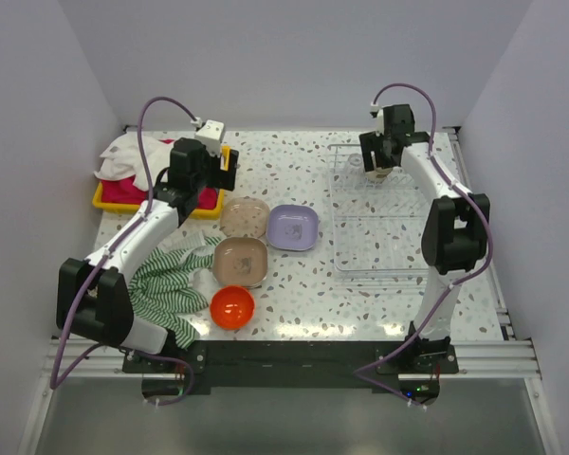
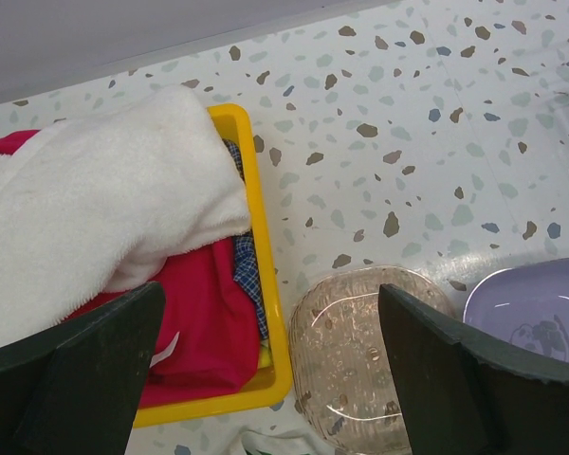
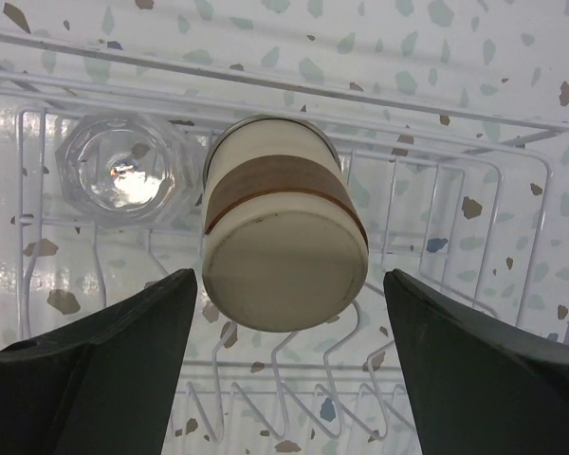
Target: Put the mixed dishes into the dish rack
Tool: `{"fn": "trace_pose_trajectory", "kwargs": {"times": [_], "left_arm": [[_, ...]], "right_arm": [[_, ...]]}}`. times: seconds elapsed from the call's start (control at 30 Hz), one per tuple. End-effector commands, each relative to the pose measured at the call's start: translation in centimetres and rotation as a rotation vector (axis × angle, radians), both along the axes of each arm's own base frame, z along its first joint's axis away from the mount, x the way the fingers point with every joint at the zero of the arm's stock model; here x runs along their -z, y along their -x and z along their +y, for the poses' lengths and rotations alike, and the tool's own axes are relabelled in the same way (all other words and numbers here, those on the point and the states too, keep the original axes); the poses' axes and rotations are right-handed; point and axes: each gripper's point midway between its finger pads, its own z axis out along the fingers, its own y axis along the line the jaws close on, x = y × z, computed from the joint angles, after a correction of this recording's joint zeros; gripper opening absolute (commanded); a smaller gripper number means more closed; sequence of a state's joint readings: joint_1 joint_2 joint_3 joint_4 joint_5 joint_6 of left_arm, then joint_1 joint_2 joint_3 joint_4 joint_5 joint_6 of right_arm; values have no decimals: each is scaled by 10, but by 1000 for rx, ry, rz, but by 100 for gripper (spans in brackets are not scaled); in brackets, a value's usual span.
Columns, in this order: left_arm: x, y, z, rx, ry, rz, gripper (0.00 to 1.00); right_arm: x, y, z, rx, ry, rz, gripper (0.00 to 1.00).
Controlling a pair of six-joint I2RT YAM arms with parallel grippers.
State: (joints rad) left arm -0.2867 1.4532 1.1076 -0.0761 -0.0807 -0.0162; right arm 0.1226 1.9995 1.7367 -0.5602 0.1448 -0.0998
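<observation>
right pincer (image 3: 290, 275) is wide apart, not touching the beige brown-banded cup (image 3: 283, 227) in the white wire rack (image 3: 436, 218); left pincer (image 2: 271, 286) is apart too

Left arm (image 1: 137, 237) is bent at the elbow and reaching to the far left, left pincer (image 2: 270, 370) tipped downward with jaws spread wide. Right arm (image 1: 436, 190) stretches to the far right, right pincer (image 3: 284, 370) looking down at a slant, jaws wide apart too.

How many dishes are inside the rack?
2. The cup and the glass stand side by side at the far end of the rack. The right arm may hide more there.
</observation>
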Motion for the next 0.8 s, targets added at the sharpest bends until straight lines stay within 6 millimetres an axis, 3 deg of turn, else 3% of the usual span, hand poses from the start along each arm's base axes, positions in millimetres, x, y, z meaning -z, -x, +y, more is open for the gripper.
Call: {"fn": "trace_pose_trajectory", "kwargs": {"times": [0.0,0.23,0.4,0.6,0.63,0.7,0.73,0.77], "left_arm": [[-28,-15,-5,10,47,-72,100],[-28,-24,-11,24,48,-70,100],[-25,-27,-12,27,49,-66,100],[-22,-27,-14,35,59,-57,100],[-22,-27,-15,38,61,-58,100],[-21,-26,-16,43,68,-58,100],[-17,-25,-16,44,67,-49,100],[-17,-25,-17,49,73,-49,100]], "right_arm": [[-20,-17,-6,5,10,-61,84],[-4,-15,-1,-13,-33,-4,79],[-3,-12,1,-20,-66,13,68],[-25,-11,5,-69,-73,23,52],[-37,-9,5,-76,-70,29,50],[-35,-10,5,-99,-56,65,47],[-48,-9,5,-106,-50,71,46],[-36,-10,4,-121,-37,111,45]]}}
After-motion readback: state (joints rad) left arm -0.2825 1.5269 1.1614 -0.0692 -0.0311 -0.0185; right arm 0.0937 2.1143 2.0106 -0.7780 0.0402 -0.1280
